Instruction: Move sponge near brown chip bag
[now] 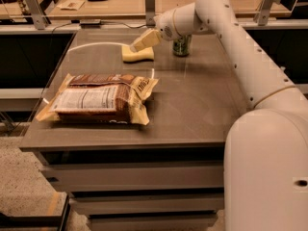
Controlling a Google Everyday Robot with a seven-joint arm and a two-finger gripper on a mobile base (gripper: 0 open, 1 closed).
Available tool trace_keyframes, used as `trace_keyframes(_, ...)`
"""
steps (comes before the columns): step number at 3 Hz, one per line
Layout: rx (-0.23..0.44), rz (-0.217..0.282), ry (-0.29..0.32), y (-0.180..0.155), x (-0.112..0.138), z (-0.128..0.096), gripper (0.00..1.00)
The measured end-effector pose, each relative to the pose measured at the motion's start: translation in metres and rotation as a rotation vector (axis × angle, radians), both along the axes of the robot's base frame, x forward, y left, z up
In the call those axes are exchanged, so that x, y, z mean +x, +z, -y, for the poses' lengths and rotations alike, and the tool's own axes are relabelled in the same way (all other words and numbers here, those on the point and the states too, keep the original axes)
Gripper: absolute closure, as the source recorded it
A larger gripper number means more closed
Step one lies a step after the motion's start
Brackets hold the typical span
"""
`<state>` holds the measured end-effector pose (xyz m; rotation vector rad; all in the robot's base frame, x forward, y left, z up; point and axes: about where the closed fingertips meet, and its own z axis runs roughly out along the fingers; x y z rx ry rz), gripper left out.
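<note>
A big, smooth, white robot arm [231,37] is seen on the right. It is round like a thick pipe and is bent over a flat, dull grey table [192,105]. A brown chip bag [96,99] is laid flat near the front left of the table. The bag is crinkly and shiny, with cream-yellow ends and a white label panel with small print. The blocky, pale yellow gripper [137,44] is held low over the back of the table, tilted down to the left. Whether it is wide or narrow cannot be told. Its tip is right at the top of the sponge [139,57]. The sponge is a small, soft, pale yellow block with wavy edges. It is laid on the table behind the bag, apart from it. A small green can [182,44] is stood upright just behind the arm.
</note>
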<state>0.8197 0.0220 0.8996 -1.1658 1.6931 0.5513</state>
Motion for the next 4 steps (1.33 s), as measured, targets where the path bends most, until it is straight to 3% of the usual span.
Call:
trace_keyframes(3, 0.0, -0.092, -0.073, -0.05, -0.01, 0.001, 0.0)
trace_keyframes(4, 0.007, -0.108, -0.059, -0.064, -0.012, -0.008, 0.19)
